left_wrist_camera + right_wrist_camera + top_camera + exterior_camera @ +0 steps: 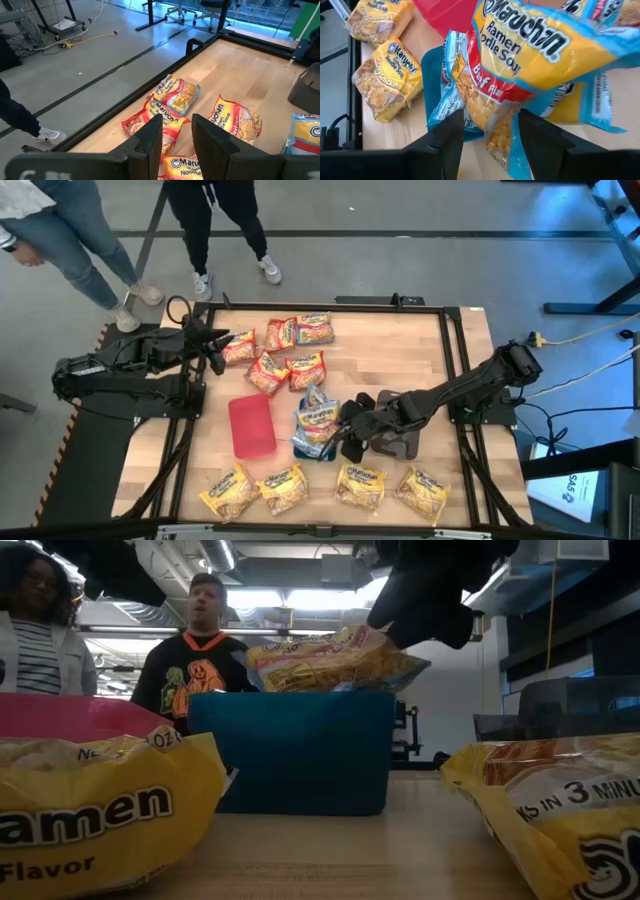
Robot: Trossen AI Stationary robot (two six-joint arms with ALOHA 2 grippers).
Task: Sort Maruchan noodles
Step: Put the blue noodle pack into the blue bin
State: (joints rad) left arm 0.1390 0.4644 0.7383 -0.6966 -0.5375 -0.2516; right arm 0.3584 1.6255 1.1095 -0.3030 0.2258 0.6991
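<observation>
Right gripper (343,432), jaws parted, above a blue packet (530,55) on the teal tray (290,750); piled loosely, it may slide onto the worktop (420,360). Left gripper (215,345) half-open, empty, over red packets (275,355).

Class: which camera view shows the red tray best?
The high view: the whole red tray lies flat beside the blue packets. The low view shows only its side edge, the right wrist view one corner; the left wrist view misses it.

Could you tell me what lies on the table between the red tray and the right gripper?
In the high view, the teal tray, piled with blue-edged Maruchan packets, lies between the red tray and the right gripper.
</observation>
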